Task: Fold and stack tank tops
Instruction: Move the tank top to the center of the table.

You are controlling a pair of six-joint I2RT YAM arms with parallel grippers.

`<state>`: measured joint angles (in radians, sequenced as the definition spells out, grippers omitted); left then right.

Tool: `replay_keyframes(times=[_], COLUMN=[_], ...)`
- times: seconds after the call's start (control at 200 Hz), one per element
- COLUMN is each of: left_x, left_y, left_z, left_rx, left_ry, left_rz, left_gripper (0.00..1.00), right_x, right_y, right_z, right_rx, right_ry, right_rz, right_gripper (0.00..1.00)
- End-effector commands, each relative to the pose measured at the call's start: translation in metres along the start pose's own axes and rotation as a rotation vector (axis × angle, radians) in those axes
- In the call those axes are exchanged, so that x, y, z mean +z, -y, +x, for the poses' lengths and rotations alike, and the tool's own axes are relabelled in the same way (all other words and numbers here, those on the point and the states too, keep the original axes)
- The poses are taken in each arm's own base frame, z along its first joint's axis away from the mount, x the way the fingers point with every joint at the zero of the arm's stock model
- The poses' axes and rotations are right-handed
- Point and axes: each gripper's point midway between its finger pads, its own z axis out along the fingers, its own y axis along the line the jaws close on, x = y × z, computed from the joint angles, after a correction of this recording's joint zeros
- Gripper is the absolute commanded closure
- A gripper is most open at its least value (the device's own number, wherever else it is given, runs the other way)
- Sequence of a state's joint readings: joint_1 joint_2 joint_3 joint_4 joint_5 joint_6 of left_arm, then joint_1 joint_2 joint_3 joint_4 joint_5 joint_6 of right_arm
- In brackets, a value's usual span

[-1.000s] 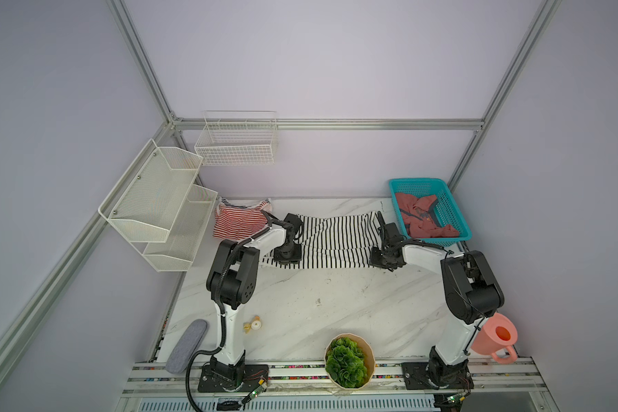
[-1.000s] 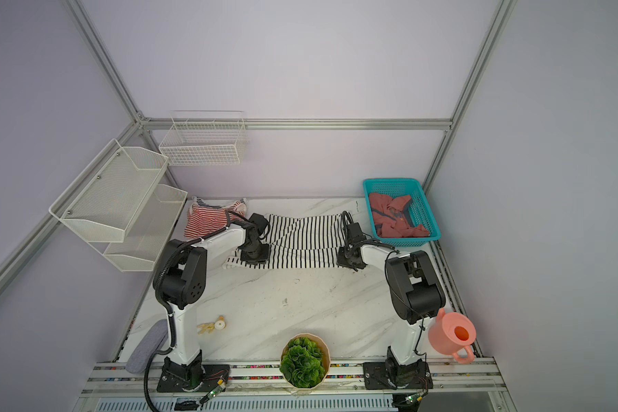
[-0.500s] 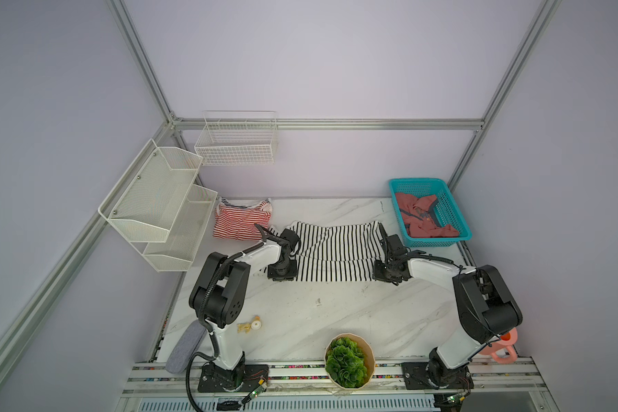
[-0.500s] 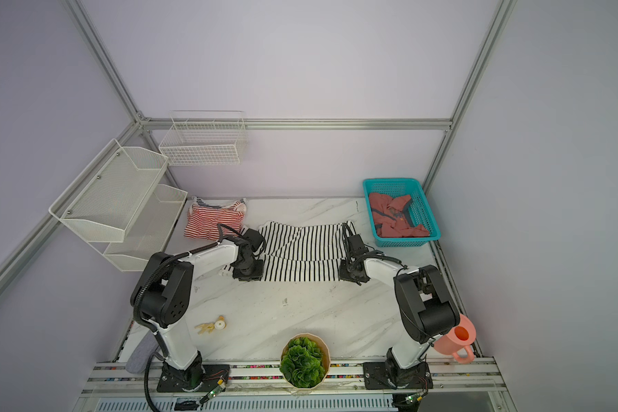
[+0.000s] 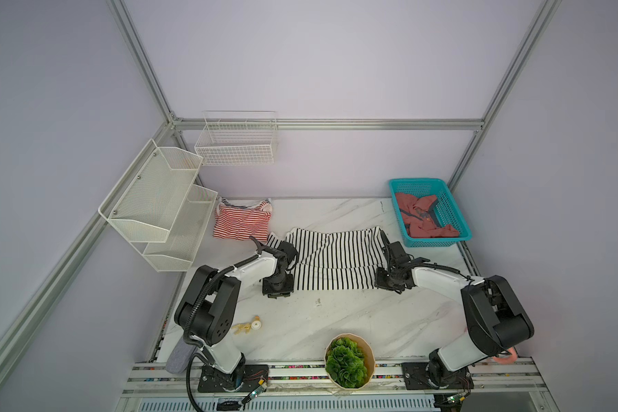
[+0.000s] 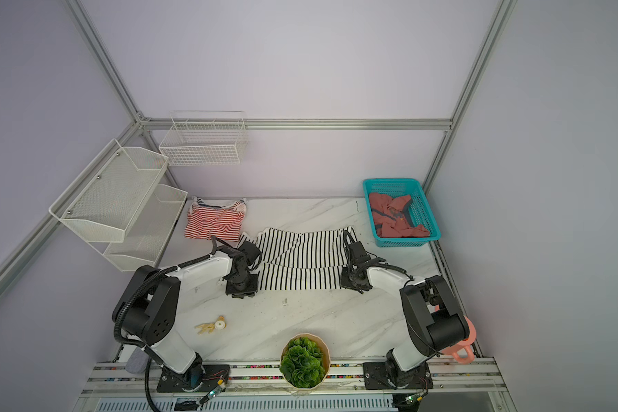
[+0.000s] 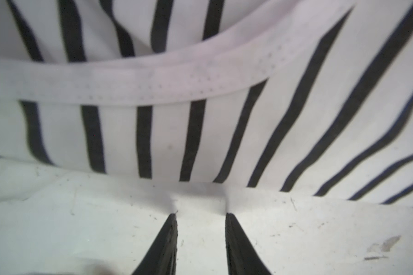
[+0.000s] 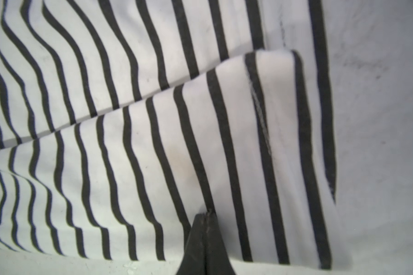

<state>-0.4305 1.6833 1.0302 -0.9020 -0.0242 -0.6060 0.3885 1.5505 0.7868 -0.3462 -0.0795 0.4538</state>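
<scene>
The black-and-white striped tank top (image 5: 336, 257) (image 6: 300, 260) lies spread across the table's middle, with a crease running across it. My left gripper (image 5: 279, 285) (image 6: 241, 285) stands at its near left corner. In the left wrist view the gripper (image 7: 201, 213) is open, with bare table between the jaws and the cloth's white edge (image 7: 129, 188) just ahead. My right gripper (image 5: 386, 281) (image 6: 350, 281) is at the near right corner, and in its wrist view it (image 8: 205, 212) is shut on the striped cloth (image 8: 153, 154). The red-and-white striped tank top (image 5: 241, 223) lies folded at the back left. A dusty-red top (image 5: 421, 217) lies crumpled in the basket.
The teal basket (image 5: 436, 242) stands at the back right. White mesh shelves (image 5: 157, 207) hang on the left wall and a wire basket (image 5: 236, 142) on the back wall. A potted plant (image 5: 348, 360) and a small yellow toy (image 5: 247, 326) sit near the front.
Both grippers have moved toward the table's front, and the black-and-white striped top has come forward with them. The right arm now hides most of the pink jug.
</scene>
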Motion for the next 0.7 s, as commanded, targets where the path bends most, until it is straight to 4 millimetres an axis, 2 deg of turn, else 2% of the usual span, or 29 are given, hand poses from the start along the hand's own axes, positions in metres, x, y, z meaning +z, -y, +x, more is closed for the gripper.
replay_keyframes(times=[0.0,0.11,0.18,0.275,0.35,0.48,0.6,0.695], left_x=[-0.006,-0.030,-0.048,-0.062,-0.060,-0.045,-0.031,-0.020], left_y=[-0.009,-0.003,0.002,-0.002,-0.007,-0.021,-0.034,-0.041], left_z=[0.012,-0.005,-0.024,-0.052,-0.070,-0.092,-0.103,-0.102], left_rx=[-0.028,-0.035,-0.028,-0.025,-0.032,-0.075,-0.127,-0.152], left_ry=[-0.013,0.066,0.138,0.205,0.208,0.188,0.174,0.155], left_rz=[-0.018,0.005,0.014,-0.041,-0.084,-0.118,-0.113,-0.116], left_gripper=[0.65,0.64,0.63,0.62,0.61,0.62,0.61,0.61], right_x=[0.004,0.001,-0.001,-0.001,0.001,0.004,0.006,0.007], right_y=[0.019,0.020,0.017,0.012,0.010,0.009,0.008,0.009], right_z=[0.044,0.041,0.034,0.026,0.022,0.020,0.021,0.022], right_rx=[0.032,0.029,0.018,0.004,-0.007,-0.018,-0.020,-0.023], right_ry=[-0.134,-0.120,-0.109,-0.098,-0.101,-0.107,-0.109,-0.113], right_rz=[0.062,0.068,0.068,0.065,0.066,0.069,0.064,0.066], right_gripper=[1.00,1.00,1.00,1.00,1.00,1.00,1.00,1.00])
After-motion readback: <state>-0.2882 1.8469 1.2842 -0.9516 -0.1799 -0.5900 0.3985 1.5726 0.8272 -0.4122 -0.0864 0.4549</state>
